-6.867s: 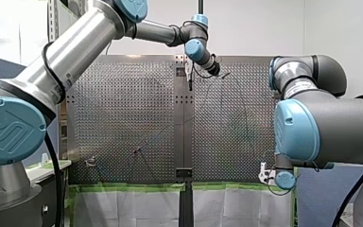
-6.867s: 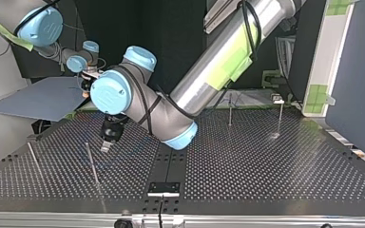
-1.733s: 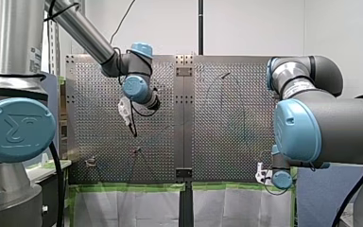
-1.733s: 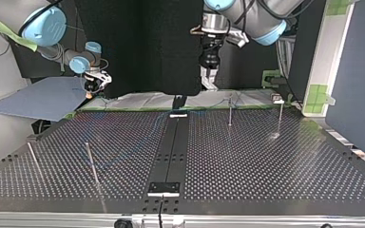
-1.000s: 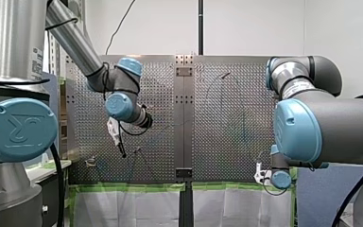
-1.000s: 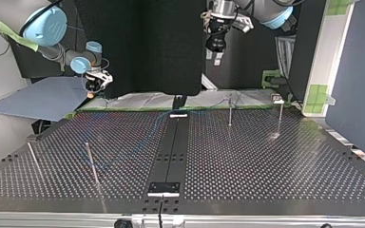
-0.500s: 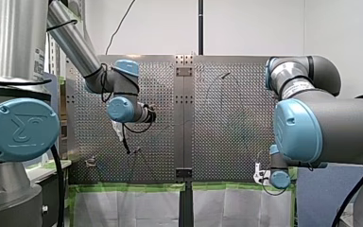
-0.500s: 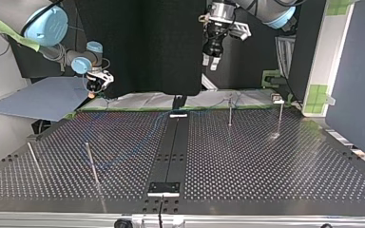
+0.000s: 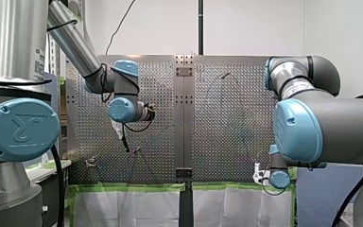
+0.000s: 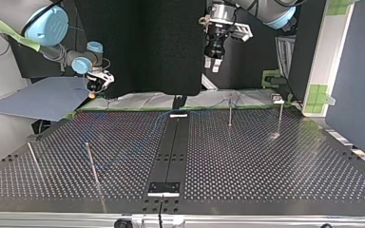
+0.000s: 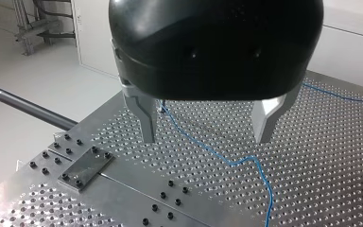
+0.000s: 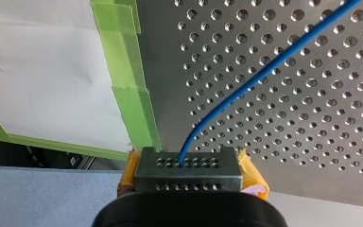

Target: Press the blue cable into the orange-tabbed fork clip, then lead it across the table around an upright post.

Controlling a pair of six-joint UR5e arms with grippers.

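Under our left tool (image 11: 205,140) the blue cable (image 11: 215,151) lies slack on the table (image 11: 331,156), crossing the gap at a slant. Its metal fingers (image 11: 144,118) stand wide apart and hold nothing. The tool hangs well clear of the surface, and the top view agrees, showing it high over the arms' side of the table.

Our right tool (image 12: 189,170) sits at the table's edge, near the green tape (image 12: 132,94). Yellow pads (image 12: 251,172) flank its drilled front, and the cable runs straight into it. We read this as clamped on the cable, though the contact itself is hidden.

Step in hand, as we judge it: none, the left arm has drawn back and stands still. Both the seating and the routing are done. No further move is called for; the arms stay where they are.

Hard to make out:
- We cannot pick out the orange-tabbed fork clip in any view.
- An upright post (image 10: 229,113) shows in the top view, but the cable there is only a faint blue trace.
- The left wrist view cuts off the cable's onward run.
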